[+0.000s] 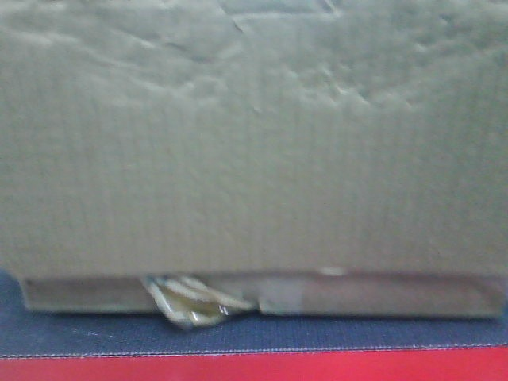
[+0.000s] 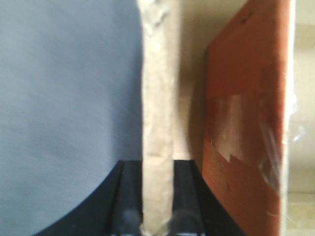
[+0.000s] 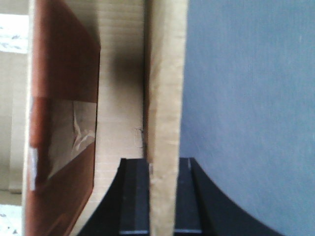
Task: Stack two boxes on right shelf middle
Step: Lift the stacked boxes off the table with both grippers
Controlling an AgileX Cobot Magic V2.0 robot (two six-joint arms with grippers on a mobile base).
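A large brown cardboard box [image 1: 254,143] fills most of the front view. A strip of cardboard shows at the bottom, with a crumpled yellowish tape scrap [image 1: 190,302] at its front. I cannot tell if the strip is the large box's own bottom edge or something the large box rests its weight on. My left gripper [image 2: 158,164] is shut on the box's upright left wall [image 2: 157,88], one black finger on each side. My right gripper [image 3: 162,162] is shut the same way on the right wall [image 3: 166,88]. The shelf is out of view.
Below the cardboard strip is a dark grey platform [image 1: 254,335] with a red front edge [image 1: 254,367]. Reddish-brown inner flaps with tape [image 2: 246,123] [image 3: 61,123] show inside the large box. A grey-blue surface [image 2: 64,98] [image 3: 246,98] lies outside each wall.
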